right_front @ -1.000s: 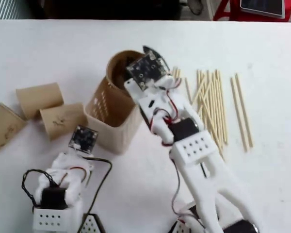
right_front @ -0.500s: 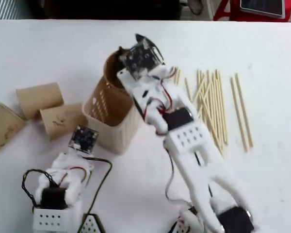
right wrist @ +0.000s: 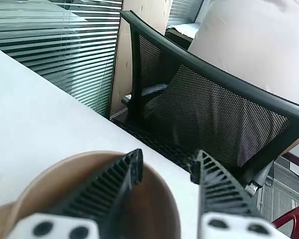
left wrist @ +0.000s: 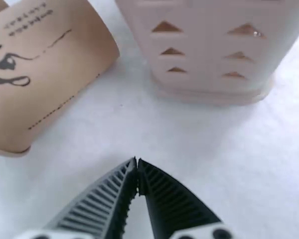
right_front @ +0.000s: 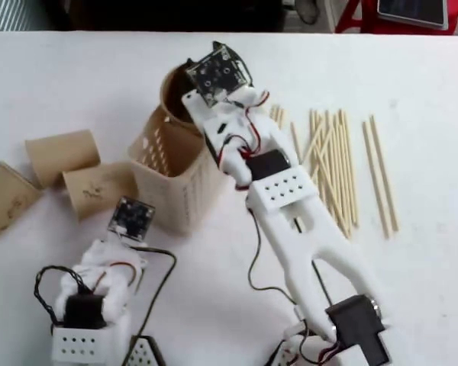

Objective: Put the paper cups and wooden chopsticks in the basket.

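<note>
Since a second ago the right arm has swung farther over the basket, its wrist now above the far rim. The left arm has not shifted.

High view: basket stands near desk centre with one brown paper cup upright inside it. Three loose cups lie on their sides beside the basket, on the left arm's side. Wooden chopsticks lie scattered in a loose row on the desk on the other side of the right arm, well apart from the basket. White desk top; dark floor and something red past the far edge.

Left wrist view: left tool has its jaws pressed together, nothing between them, low over the bare desk. Just ahead are the basket's lower wall with triangular cut-outs and one printed cup on its side, near the basket; whether they touch cannot be told.

Right wrist view: right tool has its jaws spread apart, holding nothing, at the rim of the cup in the basket, one finger over its mouth and the other outside the rim. Beyond the desk edge are a black mesh chair and window blinds.
</note>
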`<action>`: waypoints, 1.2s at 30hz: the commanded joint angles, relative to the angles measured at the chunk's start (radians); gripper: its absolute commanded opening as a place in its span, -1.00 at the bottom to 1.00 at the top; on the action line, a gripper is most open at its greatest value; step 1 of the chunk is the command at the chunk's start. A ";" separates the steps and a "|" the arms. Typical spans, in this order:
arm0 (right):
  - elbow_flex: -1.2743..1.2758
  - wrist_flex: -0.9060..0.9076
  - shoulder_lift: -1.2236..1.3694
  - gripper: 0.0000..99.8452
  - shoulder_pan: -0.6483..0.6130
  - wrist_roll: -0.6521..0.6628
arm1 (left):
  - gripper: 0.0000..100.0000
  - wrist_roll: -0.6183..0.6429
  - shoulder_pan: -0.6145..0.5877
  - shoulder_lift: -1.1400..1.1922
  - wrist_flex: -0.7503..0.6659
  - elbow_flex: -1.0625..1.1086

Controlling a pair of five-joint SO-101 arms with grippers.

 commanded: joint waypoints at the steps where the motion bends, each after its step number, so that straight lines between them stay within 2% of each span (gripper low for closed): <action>1: 0.103 0.001 0.111 -0.67 -0.012 0.012 | -0.95 -0.005 0.010 -0.007 0.006 -0.002; 14: 0.127 0.001 0.246 -0.67 0.005 0.011 | -0.95 -0.005 0.010 -0.007 0.006 -0.002; 19: 0.133 0.077 0.239 -0.67 0.015 0.011 | -0.95 -0.005 0.010 -0.007 0.006 -0.002; 23: 0.132 0.243 0.122 -0.67 0.016 0.011 | -0.95 -0.005 0.010 -0.007 0.006 -0.002; 28: 0.133 0.400 -0.154 -0.67 0.008 0.011 | -0.95 -0.005 0.010 -0.007 0.006 -0.002; 36: 0.101 0.437 -0.498 -0.67 -0.021 0.012 | -0.95 -0.005 0.010 -0.007 0.006 -0.002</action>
